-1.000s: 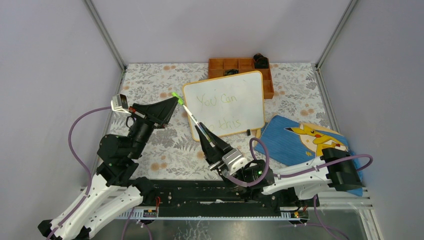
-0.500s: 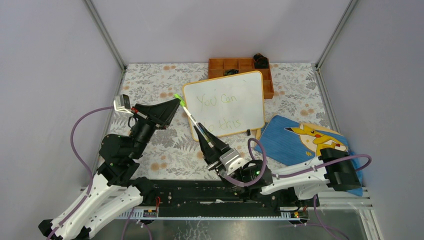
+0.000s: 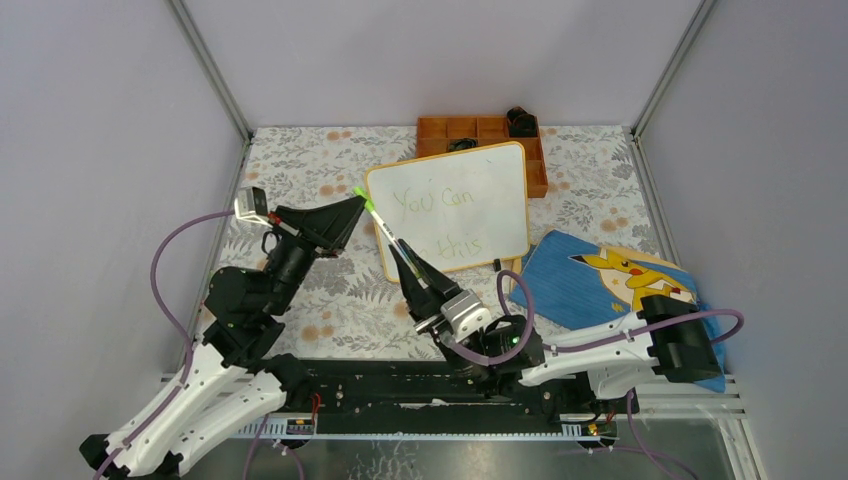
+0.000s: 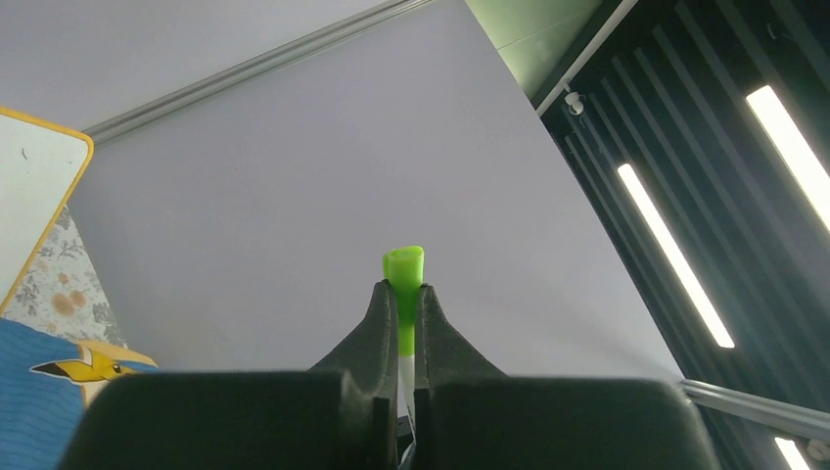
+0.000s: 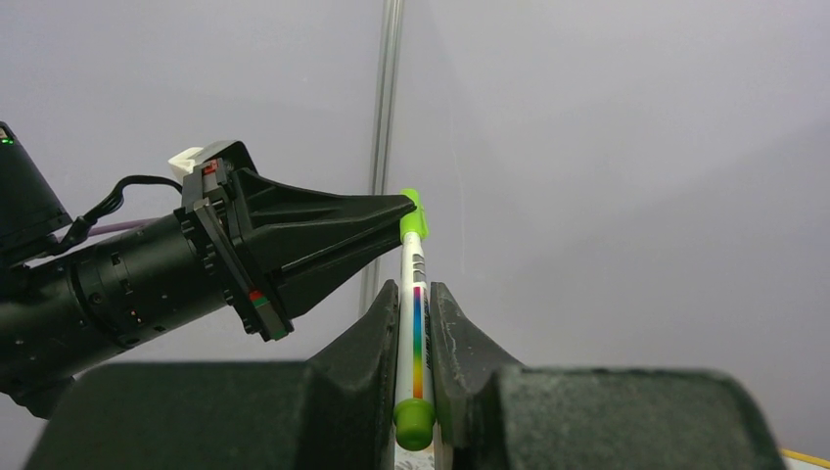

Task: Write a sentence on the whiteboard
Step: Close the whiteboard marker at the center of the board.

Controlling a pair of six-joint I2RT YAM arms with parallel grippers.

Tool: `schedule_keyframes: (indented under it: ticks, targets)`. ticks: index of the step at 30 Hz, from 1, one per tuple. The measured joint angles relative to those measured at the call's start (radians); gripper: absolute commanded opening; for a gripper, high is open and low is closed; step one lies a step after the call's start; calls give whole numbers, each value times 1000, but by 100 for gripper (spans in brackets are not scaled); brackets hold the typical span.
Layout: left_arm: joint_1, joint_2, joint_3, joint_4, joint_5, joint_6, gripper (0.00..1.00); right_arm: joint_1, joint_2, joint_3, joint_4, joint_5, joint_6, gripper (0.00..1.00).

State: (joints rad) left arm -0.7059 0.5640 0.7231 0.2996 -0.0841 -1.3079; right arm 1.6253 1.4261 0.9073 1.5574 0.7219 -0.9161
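Covering the counter [image 3: 300, 165] is a matte cloth printed with grey leaves and pale orange flowers. Plain lilac-grey walls close it in on 3 sides, with aluminium posts in the far corners.

The whiteboard [image 3: 470, 215] stands propped at a tilt at the centre of the counter. It is a smooth white rectangle with rounded corners and a thin orange-yellow frame, its long axis running left to right with the right end turned slightly farther away. The sentence [image 3: 437, 199], faint light green in 2 lines, reads upright from the near side.

A compartmented wooden tray [image 3: 470, 128] sits just beyond the board. A soft blue cartoon-print cloth [image 3: 565, 285] lies near right.

Above the board's left edge a slim marker [image 3: 385, 228], with a white barrel, rainbow stripe and green ends, points far-left and is raised off the counter. The right fingers [image 3: 420, 275] are clamped on its barrel. The left fingers [image 3: 335, 218] are pinched together on its far green cap.
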Motion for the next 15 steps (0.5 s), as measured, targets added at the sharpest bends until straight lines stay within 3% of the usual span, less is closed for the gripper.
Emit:
schedule_keyframes:
  ticks: [15]
  targets:
    - [10,63,-2,106,-5,-52,0,-58,24,24,24,-33,58,0]
